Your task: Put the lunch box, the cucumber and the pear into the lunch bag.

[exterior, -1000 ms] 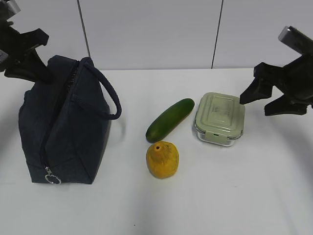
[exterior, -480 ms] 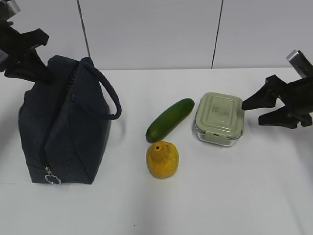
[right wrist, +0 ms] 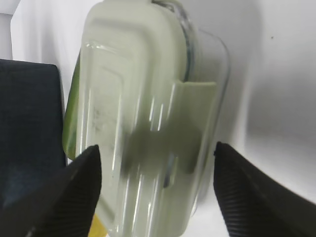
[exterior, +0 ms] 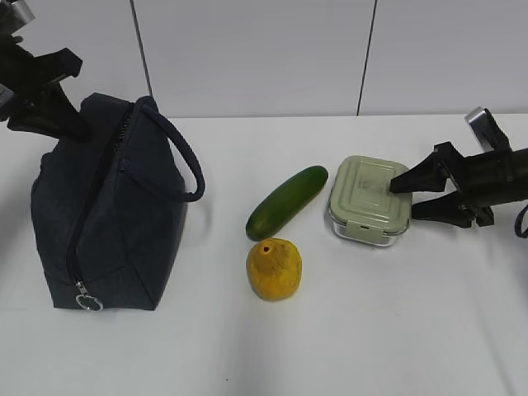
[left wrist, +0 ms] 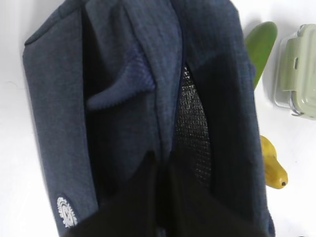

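On the white table (exterior: 412, 330), seen from outside, the lunch bag (exterior: 111, 206) stands left, with the cucumber (exterior: 286, 201), pear (exterior: 274, 269) and lunch box (exterior: 370, 199) to its right. Left wrist view: the left gripper (left wrist: 163, 168), closed, grips the bag's top edge. Right wrist view: the right gripper (right wrist: 155, 173) gapes around the lunch box, not clamped.

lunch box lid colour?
Pale sage green; the lunch box lid shows best in the exterior view.
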Available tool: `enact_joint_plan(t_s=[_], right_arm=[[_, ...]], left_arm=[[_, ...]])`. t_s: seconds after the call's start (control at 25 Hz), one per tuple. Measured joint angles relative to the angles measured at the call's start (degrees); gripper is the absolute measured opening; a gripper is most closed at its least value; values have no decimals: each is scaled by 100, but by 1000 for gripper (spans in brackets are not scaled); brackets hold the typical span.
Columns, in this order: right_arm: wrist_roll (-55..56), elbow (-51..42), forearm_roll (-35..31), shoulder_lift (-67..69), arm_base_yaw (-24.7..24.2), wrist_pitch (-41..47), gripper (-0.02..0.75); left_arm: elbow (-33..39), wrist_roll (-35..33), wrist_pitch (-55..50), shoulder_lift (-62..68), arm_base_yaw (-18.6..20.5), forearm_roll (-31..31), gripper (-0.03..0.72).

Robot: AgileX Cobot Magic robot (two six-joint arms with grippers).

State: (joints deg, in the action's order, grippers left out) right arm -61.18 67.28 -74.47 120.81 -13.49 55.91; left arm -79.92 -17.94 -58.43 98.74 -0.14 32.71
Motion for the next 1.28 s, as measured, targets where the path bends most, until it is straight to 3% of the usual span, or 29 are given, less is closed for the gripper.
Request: enact_joint_plan(t_s=[1.28], right_arm=[[173, 205, 89, 215, 46, 35, 524]], left_arm=[[0, 0, -124, 0, 0, 38, 5]])
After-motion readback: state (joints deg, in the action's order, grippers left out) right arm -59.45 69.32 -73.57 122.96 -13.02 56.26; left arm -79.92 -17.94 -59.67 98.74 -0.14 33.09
